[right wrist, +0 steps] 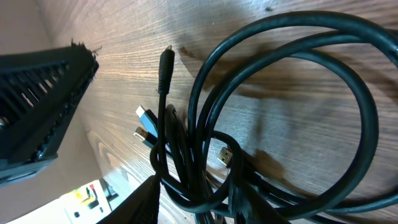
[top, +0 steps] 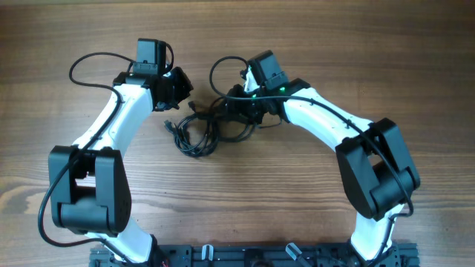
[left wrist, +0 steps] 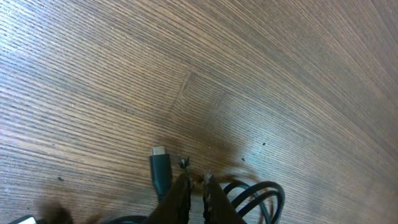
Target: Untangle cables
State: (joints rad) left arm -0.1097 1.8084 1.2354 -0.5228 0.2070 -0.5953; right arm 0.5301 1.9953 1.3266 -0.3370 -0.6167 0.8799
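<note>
Overhead: the cables (top: 199, 132) lie as one loose black knot of loops mid-bench (top: 312, 44), between the two arms. The left hand (top: 180, 87) sits just beside the knot's upper left edge. The right hand (top: 236, 104) hangs over its upper right edge. The cords look thin, limp and light, so a pull on one strand would likely drag the whole bundle.

Left wrist: the left hand is pressed together with nothing seen between its tips. A flat plug (left wrist: 160, 167) lies just beside them, and a double loop (left wrist: 261, 194) lies on the other side.

Right wrist: the right hand (right wrist: 93, 155) stands part open, gripping the cable bundle. Several plug ends (right wrist: 144, 116) poke free of the crossing loops. These stiff ends seem the best hold, since smooth sheathing may slip. The overlapping coils stand in the way.
</note>
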